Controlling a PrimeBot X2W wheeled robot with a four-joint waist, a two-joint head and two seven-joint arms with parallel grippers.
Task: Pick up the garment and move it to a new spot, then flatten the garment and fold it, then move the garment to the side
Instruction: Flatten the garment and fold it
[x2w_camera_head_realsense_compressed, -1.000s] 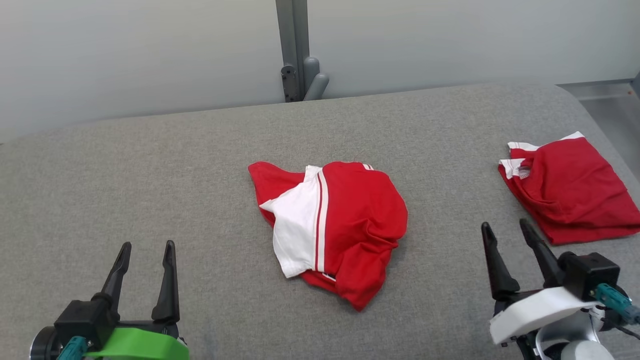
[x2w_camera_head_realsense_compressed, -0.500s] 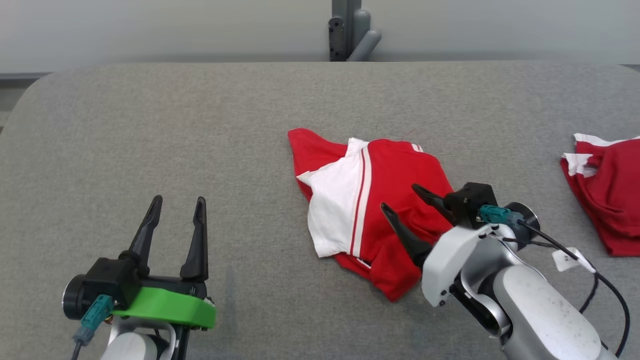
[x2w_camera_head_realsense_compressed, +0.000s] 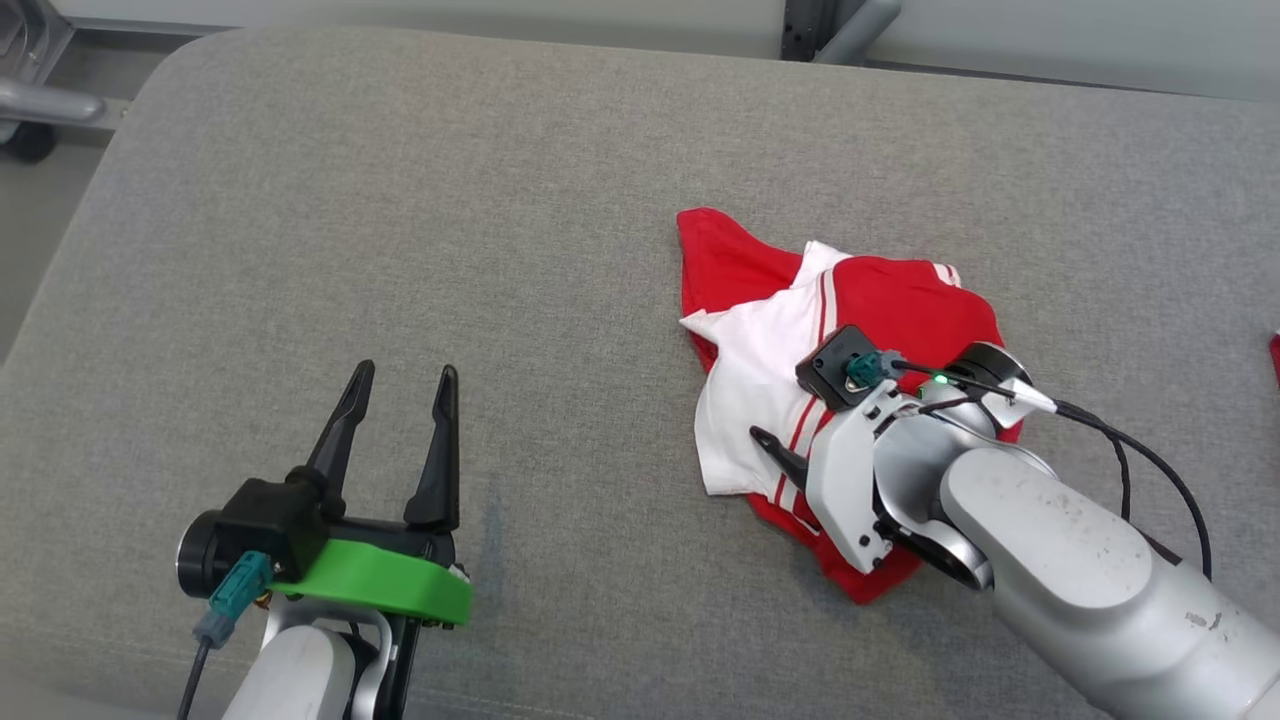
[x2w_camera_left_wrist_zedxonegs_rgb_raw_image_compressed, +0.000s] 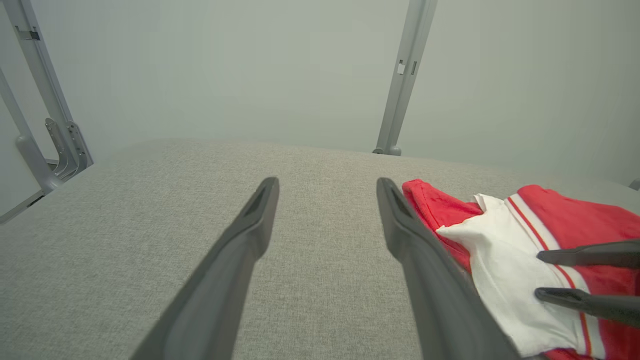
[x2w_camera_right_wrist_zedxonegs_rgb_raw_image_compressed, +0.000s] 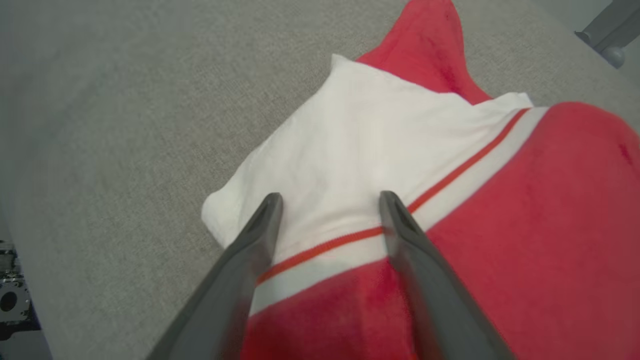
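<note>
Right wrist view shows the right gripper, fingers spread, poised over the garment, while the left gripper, also spread, sits well apart from it.

Grey fabric tabletop, pale wall, grey metal posts

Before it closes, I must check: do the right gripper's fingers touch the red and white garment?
Cannot tell. In the right wrist view the open right gripper hangs over the garment, but no gap or contact shows.
</note>
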